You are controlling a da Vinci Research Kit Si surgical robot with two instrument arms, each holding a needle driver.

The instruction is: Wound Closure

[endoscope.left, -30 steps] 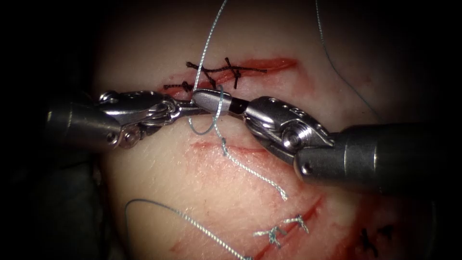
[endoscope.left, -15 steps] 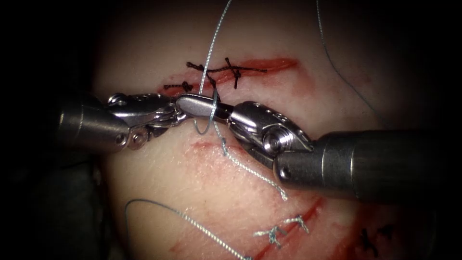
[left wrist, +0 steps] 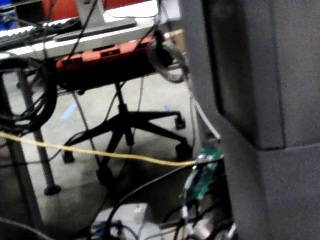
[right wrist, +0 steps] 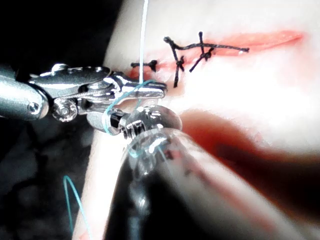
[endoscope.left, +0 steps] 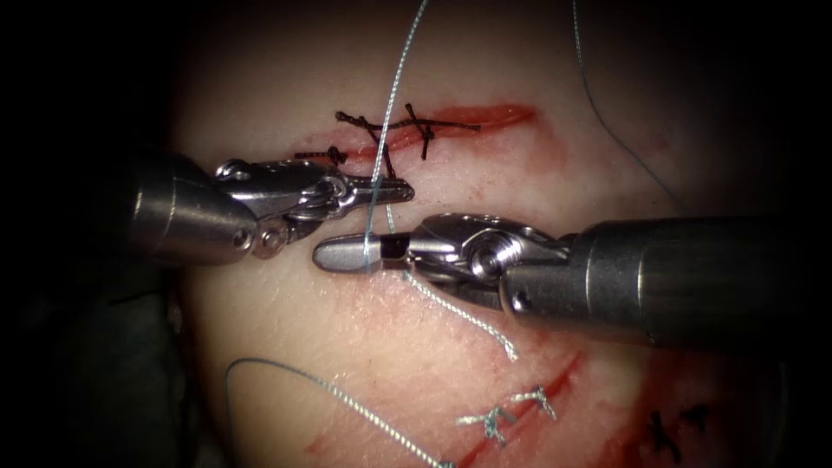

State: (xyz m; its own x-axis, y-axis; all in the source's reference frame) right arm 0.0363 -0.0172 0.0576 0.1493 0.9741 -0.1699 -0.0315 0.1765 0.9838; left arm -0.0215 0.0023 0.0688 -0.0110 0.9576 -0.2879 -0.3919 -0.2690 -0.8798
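Thread [endoscope.left: 392,91] is running down from the upper centre of the frame, wrapping my shut right tool [endoscope.left: 347,254]; my left tool [endoscope.left: 394,188], just above it, is pinching that strand beside the stitched cut [endoscope.left: 485,115].

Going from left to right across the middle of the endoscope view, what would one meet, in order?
The left arm's shaft → the left arm's tool → the pale thread that crosses both tools → the right arm's wrist joint → the right arm's shaft.
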